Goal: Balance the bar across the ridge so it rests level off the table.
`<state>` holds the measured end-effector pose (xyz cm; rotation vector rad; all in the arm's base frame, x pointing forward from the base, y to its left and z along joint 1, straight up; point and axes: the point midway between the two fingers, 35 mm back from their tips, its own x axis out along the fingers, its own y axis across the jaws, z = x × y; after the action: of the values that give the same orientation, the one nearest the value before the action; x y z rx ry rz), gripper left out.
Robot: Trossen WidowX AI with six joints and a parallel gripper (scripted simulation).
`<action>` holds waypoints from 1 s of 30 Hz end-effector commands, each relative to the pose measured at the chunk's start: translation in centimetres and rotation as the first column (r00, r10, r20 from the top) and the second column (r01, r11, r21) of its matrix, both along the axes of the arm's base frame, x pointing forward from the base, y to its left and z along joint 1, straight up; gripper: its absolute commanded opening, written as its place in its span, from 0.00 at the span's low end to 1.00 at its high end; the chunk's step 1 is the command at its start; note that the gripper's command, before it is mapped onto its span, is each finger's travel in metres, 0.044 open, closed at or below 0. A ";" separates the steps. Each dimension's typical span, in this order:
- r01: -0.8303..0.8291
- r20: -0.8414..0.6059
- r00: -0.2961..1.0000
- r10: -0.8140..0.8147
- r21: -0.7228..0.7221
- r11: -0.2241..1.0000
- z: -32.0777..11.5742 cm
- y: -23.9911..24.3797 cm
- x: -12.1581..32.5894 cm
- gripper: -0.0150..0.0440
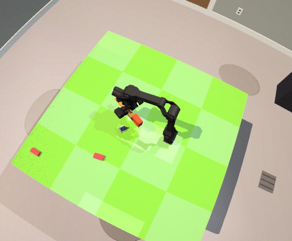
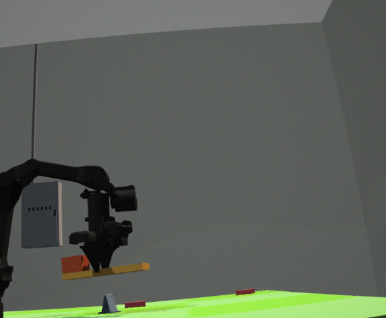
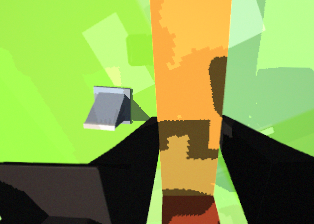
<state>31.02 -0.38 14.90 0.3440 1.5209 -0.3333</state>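
Observation:
The orange bar [image 1: 119, 102] [image 2: 131, 268] [image 3: 192, 22] hangs in the air, with a red-orange block [image 1: 137, 120] [image 2: 72, 263] [image 3: 192, 218] on one end. My gripper [image 1: 130, 112] [image 2: 101, 270] [image 3: 187, 123] is shut on the bar, nearer the block end than the far end. In the exterior view the bar slants slightly, its block end lower. The small grey ridge [image 1: 122, 128] [image 2: 109, 303] [image 3: 106, 108] stands on the table, below the bar and apart from it. In the wrist view the ridge shows left of the bar. My arm hides part of the bar in the top view.
Two flat red blocks lie on the green checkered table [image 1: 194, 171]: one [image 1: 98, 156] [image 2: 135, 304] nearer the ridge, the other [image 1: 35, 151] [image 2: 245, 291] near the table's far left corner in the top view. Shadows of the arm fall around the ridge.

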 end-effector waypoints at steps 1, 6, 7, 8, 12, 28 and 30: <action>-0.150 0.002 0.989 0.150 -0.006 0.989 0.1 0.3 0.3 0.25; -0.343 0.001 0.939 0.343 -0.010 0.939 0.1 0.8 0.5 0.25; -0.380 0.000 0.925 0.380 -0.011 0.925 0.2 0.9 0.5 0.25; -0.416 0.000 0.909 0.416 -0.012 0.909 0.2 1.0 0.6 0.25; -0.555 -0.002 0.832 0.555 -0.016 0.832 0.2 1.4 0.8 0.25; -0.941 -0.013 0.339 0.941 -0.026 0.339 0.3 3.3 1.5 0.25; -0.964 -0.014 0.263 0.965 -0.027 0.263 0.3 3.6 1.5 0.25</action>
<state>32.31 2.85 15.13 -0.5973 1.4614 0.5885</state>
